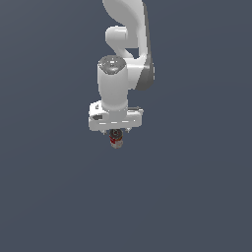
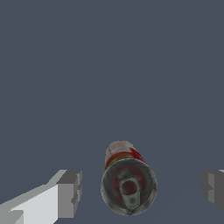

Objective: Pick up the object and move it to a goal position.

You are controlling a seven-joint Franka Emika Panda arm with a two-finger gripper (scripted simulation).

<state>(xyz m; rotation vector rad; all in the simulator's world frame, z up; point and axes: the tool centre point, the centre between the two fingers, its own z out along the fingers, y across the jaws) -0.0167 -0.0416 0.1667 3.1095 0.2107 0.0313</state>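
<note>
The object (image 2: 128, 181) is a small can with a red band, pale patches and a dark metal top. In the wrist view it stands between my two grey fingertips (image 2: 70, 192), with a wide gap on each side, so neither pad touches it. My gripper (image 2: 142, 192) is open around it. In the exterior view the object (image 1: 115, 140) shows as a tiny red and grey stub just under the white hand, and the gripper (image 1: 115, 132) sits directly above it. The fingers are mostly hidden there by the hand.
A flat dark grey-blue surface (image 1: 197, 197) fills both views. The white arm (image 1: 125, 44) rises to the upper edge of the exterior view. Nothing else shows.
</note>
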